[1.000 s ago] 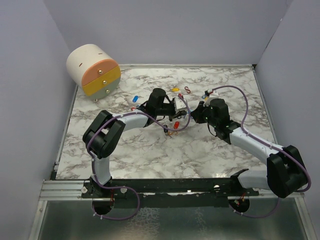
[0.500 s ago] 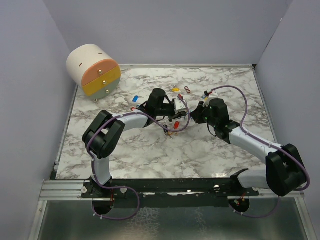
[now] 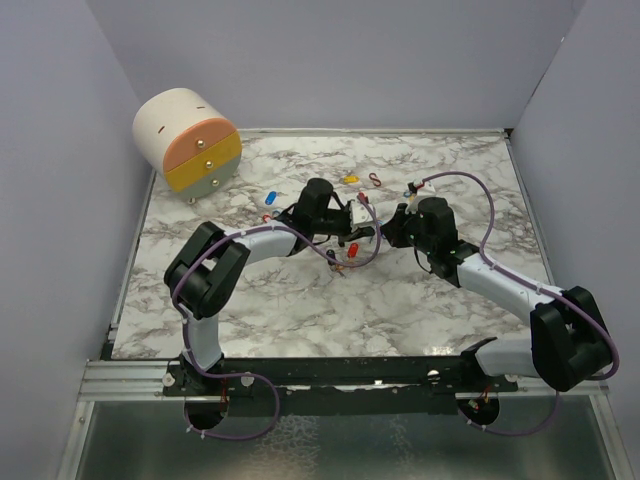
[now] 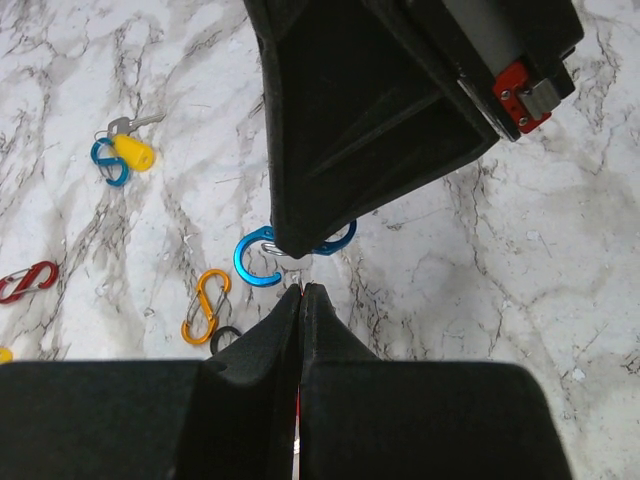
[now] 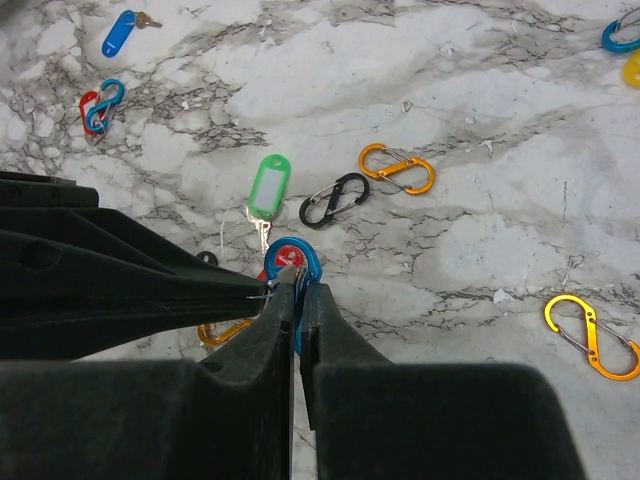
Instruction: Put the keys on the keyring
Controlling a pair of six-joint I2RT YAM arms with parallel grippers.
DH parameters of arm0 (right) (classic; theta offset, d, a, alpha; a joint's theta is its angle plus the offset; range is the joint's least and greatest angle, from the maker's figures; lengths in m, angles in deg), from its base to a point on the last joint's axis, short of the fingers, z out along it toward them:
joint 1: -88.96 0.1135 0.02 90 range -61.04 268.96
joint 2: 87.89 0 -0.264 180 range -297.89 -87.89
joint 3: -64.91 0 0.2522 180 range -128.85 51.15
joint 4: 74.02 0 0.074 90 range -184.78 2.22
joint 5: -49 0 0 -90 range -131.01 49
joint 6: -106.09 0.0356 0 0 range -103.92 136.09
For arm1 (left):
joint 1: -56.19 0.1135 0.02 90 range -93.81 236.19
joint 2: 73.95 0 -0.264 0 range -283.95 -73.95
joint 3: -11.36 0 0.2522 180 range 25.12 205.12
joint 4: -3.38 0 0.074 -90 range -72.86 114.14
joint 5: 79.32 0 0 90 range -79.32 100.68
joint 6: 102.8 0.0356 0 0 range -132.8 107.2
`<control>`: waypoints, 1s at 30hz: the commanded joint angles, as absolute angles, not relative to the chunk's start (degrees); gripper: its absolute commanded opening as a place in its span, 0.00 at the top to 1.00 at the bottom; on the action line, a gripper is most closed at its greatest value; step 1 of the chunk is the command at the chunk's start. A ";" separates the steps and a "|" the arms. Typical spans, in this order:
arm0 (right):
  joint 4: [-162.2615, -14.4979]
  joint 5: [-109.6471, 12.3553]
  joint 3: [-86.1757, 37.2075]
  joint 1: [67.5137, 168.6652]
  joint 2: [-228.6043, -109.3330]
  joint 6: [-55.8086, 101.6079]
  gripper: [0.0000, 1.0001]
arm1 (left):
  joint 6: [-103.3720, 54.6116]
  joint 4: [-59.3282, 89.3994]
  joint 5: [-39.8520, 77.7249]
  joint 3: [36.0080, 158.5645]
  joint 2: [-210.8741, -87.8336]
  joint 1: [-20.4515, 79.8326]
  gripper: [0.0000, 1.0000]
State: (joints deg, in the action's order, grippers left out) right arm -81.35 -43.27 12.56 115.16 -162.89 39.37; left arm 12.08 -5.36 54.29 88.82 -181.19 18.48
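Closer now, left hand, right hand gripping ring

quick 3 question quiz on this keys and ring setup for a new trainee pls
1. True or false: the left gripper has its jaws wide open.
2. In the right wrist view, what colour is the key tag beside the black clip? A red, B green, C yellow.
3. What is the right gripper pinching?
Key: 1 false, they are shut. 2 B. 3 the blue ring.
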 commanded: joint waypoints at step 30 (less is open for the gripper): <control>-81.48 -44.17 12.96 115.42 -161.95 39.00 0.99 | 14.57 -3.20 52.93 92.50 -180.36 17.47 1.00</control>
